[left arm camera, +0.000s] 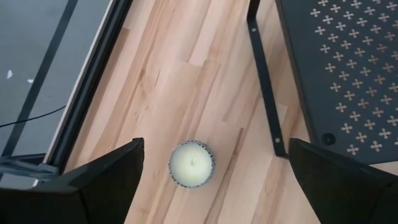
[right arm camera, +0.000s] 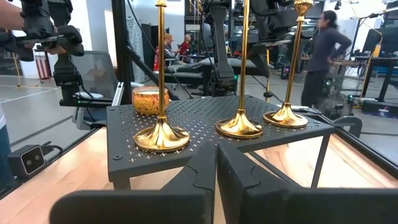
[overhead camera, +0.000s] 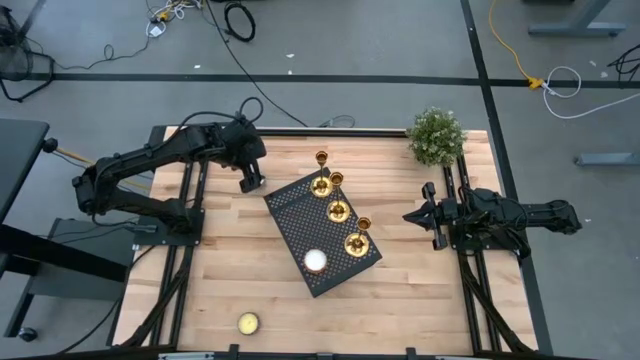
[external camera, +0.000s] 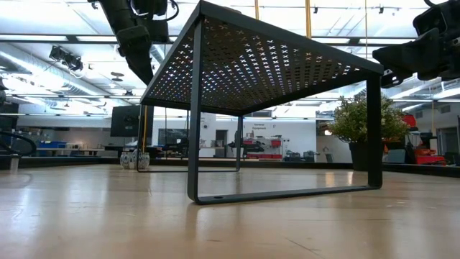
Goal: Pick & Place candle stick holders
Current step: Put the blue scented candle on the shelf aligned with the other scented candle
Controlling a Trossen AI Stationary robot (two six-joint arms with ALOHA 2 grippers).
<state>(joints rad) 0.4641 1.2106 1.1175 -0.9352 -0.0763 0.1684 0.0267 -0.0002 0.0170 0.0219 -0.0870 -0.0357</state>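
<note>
Three gold candlestick holders stand upright in a row on their round bases on a black perforated stand at mid-table; they also show in the right wrist view. My left gripper hovers open off the stand's far-left corner, its fingers wide apart above a small white candle in a speckled cup on the table. My right gripper is shut and empty, right of the stand, pointing at the holders.
A white tealight lies on the stand's near end and a yellowish one on the table near the front edge. A potted plant stands at the far right. People show in the room beyond.
</note>
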